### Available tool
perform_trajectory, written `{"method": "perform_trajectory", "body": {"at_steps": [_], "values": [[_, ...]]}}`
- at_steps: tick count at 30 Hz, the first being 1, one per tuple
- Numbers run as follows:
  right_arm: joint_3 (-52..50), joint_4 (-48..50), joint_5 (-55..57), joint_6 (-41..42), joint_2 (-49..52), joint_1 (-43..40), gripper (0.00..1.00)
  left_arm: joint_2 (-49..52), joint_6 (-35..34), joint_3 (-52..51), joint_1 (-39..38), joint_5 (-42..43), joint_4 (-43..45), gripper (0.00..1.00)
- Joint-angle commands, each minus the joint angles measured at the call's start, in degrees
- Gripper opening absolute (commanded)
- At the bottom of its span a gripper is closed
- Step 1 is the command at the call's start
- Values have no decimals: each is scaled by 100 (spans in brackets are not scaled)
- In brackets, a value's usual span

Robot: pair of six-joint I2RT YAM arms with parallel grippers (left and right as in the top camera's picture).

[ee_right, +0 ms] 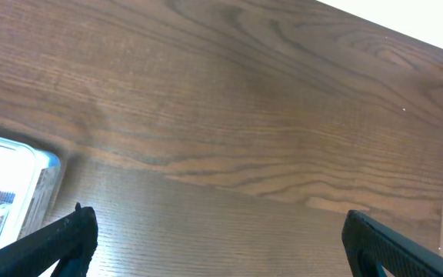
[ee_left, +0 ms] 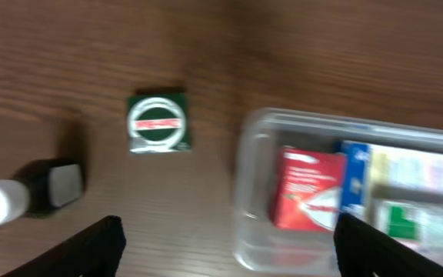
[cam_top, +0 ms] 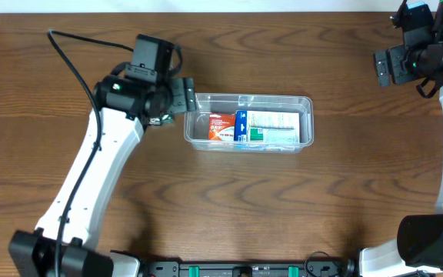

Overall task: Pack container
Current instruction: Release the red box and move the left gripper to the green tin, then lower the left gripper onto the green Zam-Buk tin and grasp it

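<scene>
Left wrist view shows the left gripper [ee_left: 233, 250] spread wide with nothing between its fingers, hovering above the table [ee_left: 91, 46] at the left end of the container [ee_left: 246, 208]. Just outside that end, on the bare wood, lies a small green box [ee_left: 158, 123], flat and label up. Further left lies a dark item [ee_left: 52, 186] with a white end, too blurred to identify. Inside the container, nearest the gripper, sits a red box [ee_left: 306, 188], with a blue-edged box [ee_left: 354, 177] touching its far side; the contents beyond are blurred. Overhead view confirms the layout. The container [cam_top: 252, 98] stands at table centre, long axis left to right. It holds the red box [cam_top: 221, 127] toward its left end and a white-and-green carton [cam_top: 274, 129] in the right part. The left gripper [cam_top: 184, 94] is just beside the container's upper left corner, and the arm covers the loose items. The right gripper [cam_top: 391, 65] is likewise released and empty, well apart near the far right of the table. Its own view shows both fingers [ee_right: 60, 238] spread over bare wood, with only a corner of the container [ee_right: 21, 181] at the frame edge. Assessment: packing is well advanced. At least the green box, and probably the dark item, are left to load, and free space inside appears limited.
</scene>
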Motion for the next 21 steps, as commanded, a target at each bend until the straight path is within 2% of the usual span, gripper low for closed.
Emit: {"method": "perform_trajectory", "body": {"at_steps": [1,9,21], "values": [[-2,-2,-4,85,-13,-20,99,382,280,74,321,-205,46,89],[-2,-2,-4,85,-13,-20,99,1307,901,74,555,35,444,90],[-2,-2,-2,85,-13,-20,99,2481,750,74,686,59,999,90]]}}
